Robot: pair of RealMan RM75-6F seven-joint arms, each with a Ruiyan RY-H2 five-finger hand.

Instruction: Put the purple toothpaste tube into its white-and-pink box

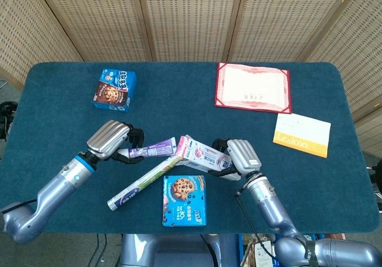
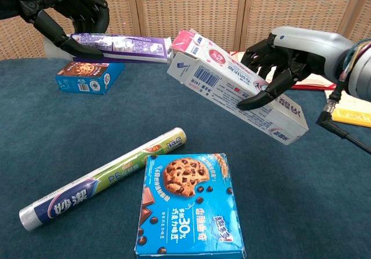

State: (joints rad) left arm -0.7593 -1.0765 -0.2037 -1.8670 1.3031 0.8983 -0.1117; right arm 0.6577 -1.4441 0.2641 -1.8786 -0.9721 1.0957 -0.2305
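Left hand (image 2: 69, 18) is pinching the purple toothpaste tube (image 2: 124, 46) near its cap, held level in the air so the tail end points right at the box mouth. Right hand (image 2: 278, 59) grips the white-and-pink box (image 2: 235, 88) mid-body, tilted with its open flap end just beside the tube tip. Plenty of air above the table (image 1: 179, 88); the foil roll (image 2: 104, 178) and cookie box (image 2: 188, 204) lie well below.

We see bright, even, diffuse light in both views, only faint soft shadows on the dark teal cloth-covered bench (image 1: 179, 88), no strong glare, sharp focus throughout, slight wide-angle bending at the head view's edges.
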